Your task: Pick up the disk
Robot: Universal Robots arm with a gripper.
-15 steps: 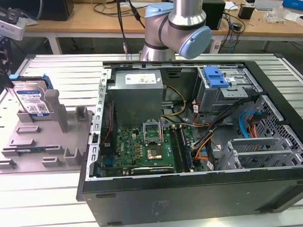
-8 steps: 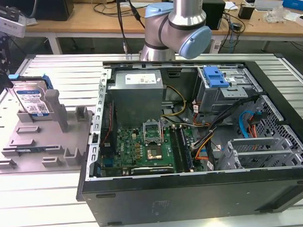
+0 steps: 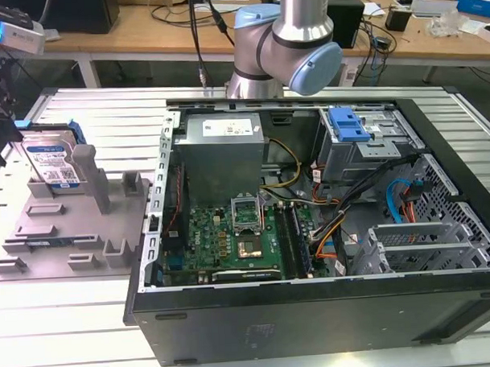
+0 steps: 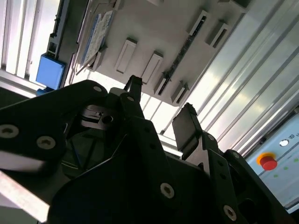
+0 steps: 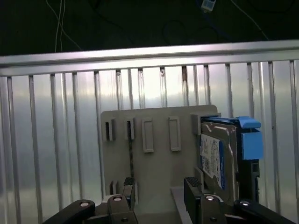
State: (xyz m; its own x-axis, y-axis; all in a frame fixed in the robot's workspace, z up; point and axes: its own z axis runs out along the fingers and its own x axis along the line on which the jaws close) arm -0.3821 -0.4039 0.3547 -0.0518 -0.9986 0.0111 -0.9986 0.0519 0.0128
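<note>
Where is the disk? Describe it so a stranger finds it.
Start at the open computer case; on the exterior view's left lies a grey plate. At its far end the disk stands on edge beside a tall post. It alone carries a white-and-blue label and blue frame.

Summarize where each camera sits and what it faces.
Exterior view: off-arm, raised, looking down at the open computer case; arm joint shows.
First wrist view: on the wrist, facing the grey fixture and standing disk; open gripper shows.
Second wrist view: on the wrist, looking past the gripper at fixture and disk.
All share disk, fixture.
</note>
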